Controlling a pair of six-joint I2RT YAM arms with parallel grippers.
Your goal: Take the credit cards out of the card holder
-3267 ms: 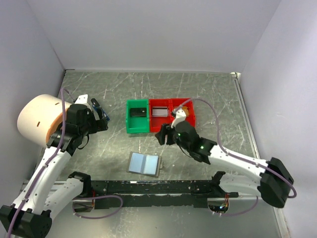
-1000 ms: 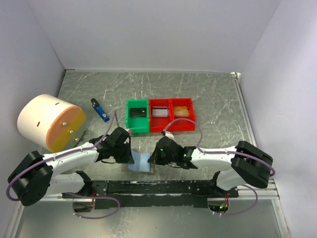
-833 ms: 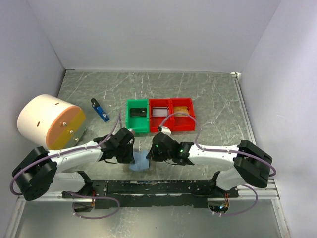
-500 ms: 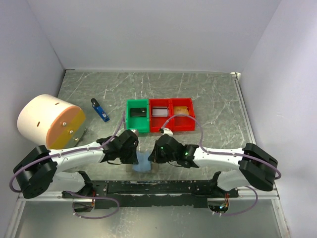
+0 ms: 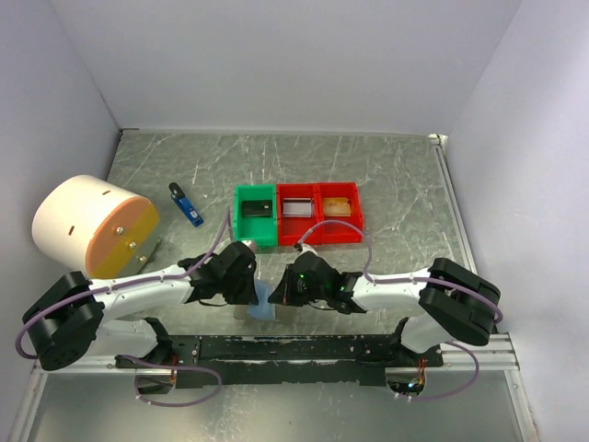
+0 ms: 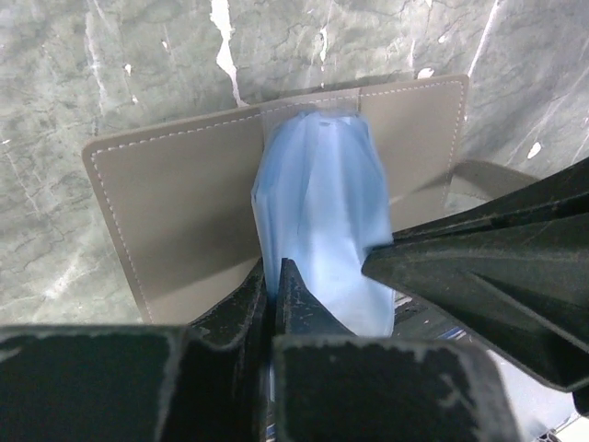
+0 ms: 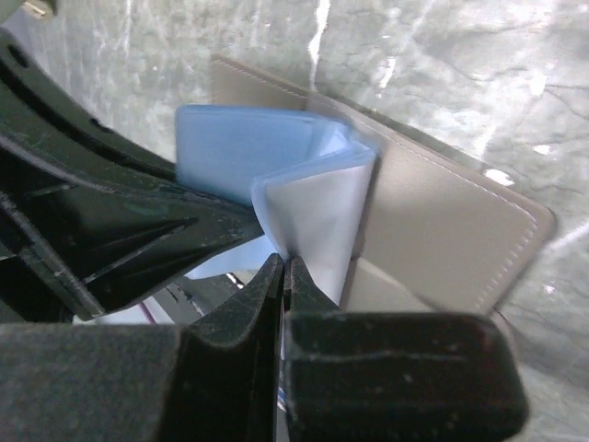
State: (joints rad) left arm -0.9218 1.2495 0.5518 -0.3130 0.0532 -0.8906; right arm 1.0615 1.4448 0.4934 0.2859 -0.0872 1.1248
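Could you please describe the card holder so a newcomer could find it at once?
Find the row of one green tray and two red trays mid-table. Just below them in the overhead view lies the card holder, between the left pincer and right pincer. Unlike the trays, it is flat and grey, with pale blue panels that both pincers pinch upward.

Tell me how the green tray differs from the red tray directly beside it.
Seen from above, the green tray stands on the left; the red tray adjoins its right side. The green tray holds a small dark item; the red tray holds a pale flat item. Both are small open rectangular trays of like size, in one row.
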